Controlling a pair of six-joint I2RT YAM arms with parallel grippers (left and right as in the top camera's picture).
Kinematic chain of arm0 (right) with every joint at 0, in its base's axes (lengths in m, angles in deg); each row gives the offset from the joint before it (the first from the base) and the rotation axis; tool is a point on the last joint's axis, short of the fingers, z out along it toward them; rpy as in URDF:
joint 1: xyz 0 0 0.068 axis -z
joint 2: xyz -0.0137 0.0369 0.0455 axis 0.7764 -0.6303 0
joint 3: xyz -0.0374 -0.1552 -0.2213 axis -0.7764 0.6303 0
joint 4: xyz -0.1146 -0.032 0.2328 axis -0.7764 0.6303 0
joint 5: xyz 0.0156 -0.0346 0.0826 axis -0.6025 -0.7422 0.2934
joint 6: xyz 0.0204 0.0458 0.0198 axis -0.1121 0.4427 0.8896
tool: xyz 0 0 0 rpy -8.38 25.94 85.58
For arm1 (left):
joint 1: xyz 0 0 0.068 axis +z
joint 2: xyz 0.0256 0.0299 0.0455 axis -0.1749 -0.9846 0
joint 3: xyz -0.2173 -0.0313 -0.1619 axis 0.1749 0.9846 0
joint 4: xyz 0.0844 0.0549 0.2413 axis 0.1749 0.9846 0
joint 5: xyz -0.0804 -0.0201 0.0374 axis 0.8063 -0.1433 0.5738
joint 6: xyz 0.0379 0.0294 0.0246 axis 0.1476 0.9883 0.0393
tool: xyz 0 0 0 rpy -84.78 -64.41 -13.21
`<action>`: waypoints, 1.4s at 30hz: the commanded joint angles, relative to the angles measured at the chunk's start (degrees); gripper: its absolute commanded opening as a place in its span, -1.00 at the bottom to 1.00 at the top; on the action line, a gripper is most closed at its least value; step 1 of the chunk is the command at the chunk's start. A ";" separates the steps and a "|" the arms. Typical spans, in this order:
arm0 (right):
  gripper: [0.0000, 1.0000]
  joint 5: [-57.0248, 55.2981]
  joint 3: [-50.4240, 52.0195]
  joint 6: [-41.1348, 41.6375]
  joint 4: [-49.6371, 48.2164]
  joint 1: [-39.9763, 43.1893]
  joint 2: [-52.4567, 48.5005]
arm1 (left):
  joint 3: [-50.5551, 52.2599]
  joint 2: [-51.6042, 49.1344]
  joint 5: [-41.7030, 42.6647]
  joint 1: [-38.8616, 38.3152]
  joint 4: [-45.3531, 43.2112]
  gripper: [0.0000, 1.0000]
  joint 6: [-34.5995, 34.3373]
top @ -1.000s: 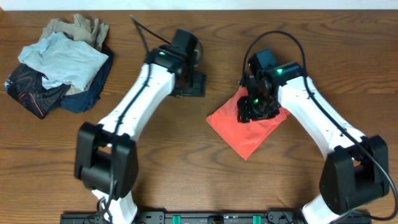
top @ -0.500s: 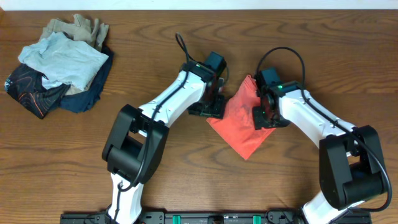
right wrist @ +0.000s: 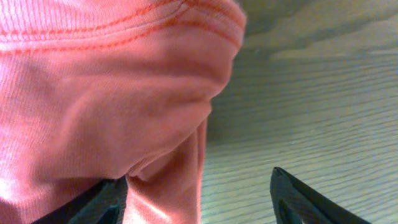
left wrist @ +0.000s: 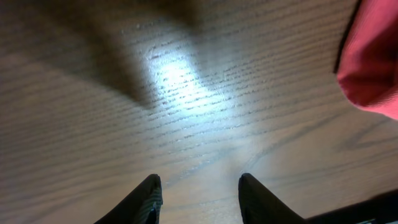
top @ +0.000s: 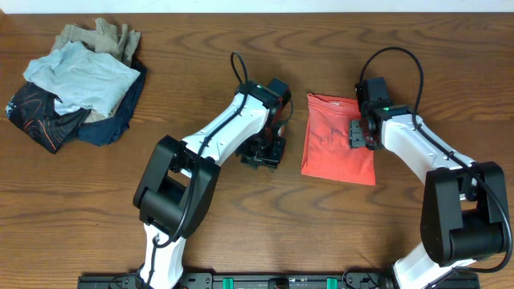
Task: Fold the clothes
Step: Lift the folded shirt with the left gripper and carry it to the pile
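**Colleague:** What does the surface look like from above?

**Me:** I see a brown wooden table (top: 450, 48) with strong grain, and a pale strip (top: 257, 5) beyond its far edge. A heap of garments (top: 76, 84) in light blue, tan, navy and black sits at the far left corner.

**Colleague:** And the shirt?

**Me:** The coral-red T-shirt (top: 333, 152) lies flat as a neat rectangle just right of the table's centre. My left gripper (top: 263, 154) is over bare wood just beside the shirt's left edge. My right gripper (top: 356, 132) is over its right edge.

**Colleague:** What do the wrist cameras add?

**Me:** The left wrist view shows both dark fingers (left wrist: 149, 193) apart, with only wood and a bright glare between them. Red cloth fills that view's upper right corner. The right wrist view shows its fingers (right wrist: 292, 199) wide apart. Red cloth with rows of stitching bulges against one finger and reaches partway into the gap, unclamped, with wood grain beside it.
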 commanded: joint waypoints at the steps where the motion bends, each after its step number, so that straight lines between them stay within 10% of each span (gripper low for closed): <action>1: 0.52 1.33 -0.11 -1.75 1.05 -0.76 0.11 | -3.65 0.20 -0.13 1.79 -1.16 -0.03 2.99; 7: 0.63 1.73 -0.63 -1.79 2.32 -1.09 6.84 | -7.52 1.18 3.39 5.29 -12.61 0.74 3.93; 31: 0.75 4.26 -0.87 -1.79 15.80 -1.01 25.79 | -7.48 -16.37 33.90 3.78 -38.18 0.85 3.96; 37: 0.75 4.28 -0.87 -1.77 16.57 -1.01 25.79 | -7.48 -17.38 31.95 -0.13 -40.74 0.68 3.98; 42: 0.75 4.24 -0.87 -1.81 16.83 -1.01 25.79 | -7.48 -17.35 29.18 -0.33 -46.34 -0.16 2.36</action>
